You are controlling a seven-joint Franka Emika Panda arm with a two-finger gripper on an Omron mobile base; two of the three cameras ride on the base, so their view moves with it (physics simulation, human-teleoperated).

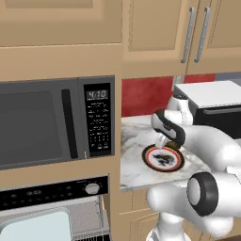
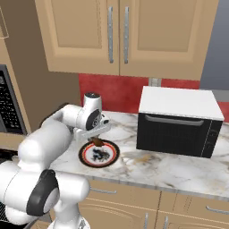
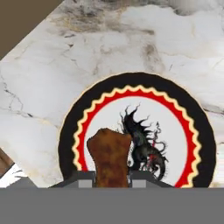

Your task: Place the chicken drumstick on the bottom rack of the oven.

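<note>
Marble counter (image 2: pixel 170 167) under tan cabinets, black box with white top (image 2: pixel 179 120) at right. I saw the gripper (image 3: pixel 112 177) clamped on the chicken drumstick (image 3: pixel 109 157), just over the red-rimmed plate (image 3: pixel 183 113). Oven (image 1: pixel 54 190) sat low left, below the microwave (image 1: pixel 56 122).

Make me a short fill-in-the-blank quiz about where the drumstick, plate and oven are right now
1. The gripper is shut on the ____.
2. The chicken drumstick is above the round, red-rimmed ____.
3. The plate sits on the marble ____.
4. The oven is directly below the grey ____.

Missing words: chicken drumstick; plate; counter; microwave
</note>
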